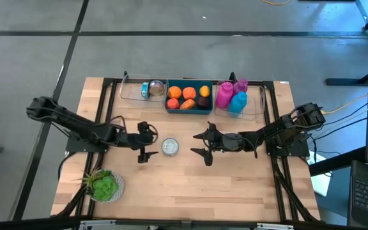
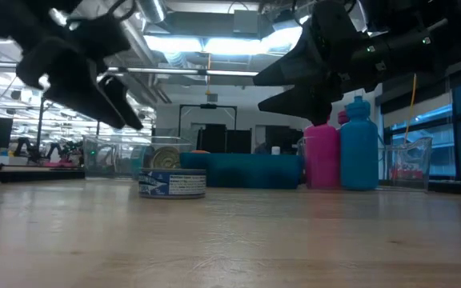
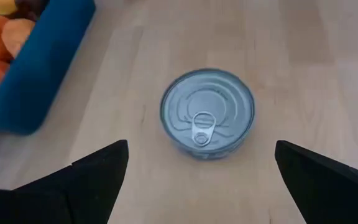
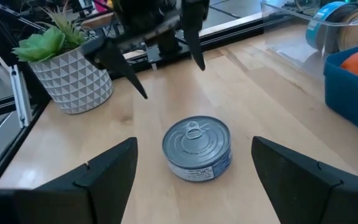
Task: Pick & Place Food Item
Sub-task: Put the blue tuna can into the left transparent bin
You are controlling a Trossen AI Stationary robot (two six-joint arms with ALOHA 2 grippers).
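Observation:
A flat silver tin can point(image 1: 170, 147) with a pull-tab lid stands on its base in the middle of the wooden table point(image 1: 235, 191), also visible as the can point(image 2: 172, 182) in the low view. My left gripper point(image 1: 147, 142) hovers open just left of it. In the left wrist view the can point(image 3: 207, 114) lies ahead of that gripper point(image 3: 201, 180), between the lines of its fingers. My right gripper point(image 1: 204, 144) hovers open just right of the can point(image 4: 196, 148), facing it, with nothing between its fingers. Both grippers point(image 2: 110, 100) point(image 2: 294, 88) hang above the table.
A blue bin point(image 1: 188, 97) of orange and dark food pieces stands at the far edge. A clear tray point(image 1: 133, 89) left of it holds a round item. Pink and blue bottles point(image 1: 232, 97) stand in a clear tray on the right. A potted plant point(image 1: 104, 185) is near left.

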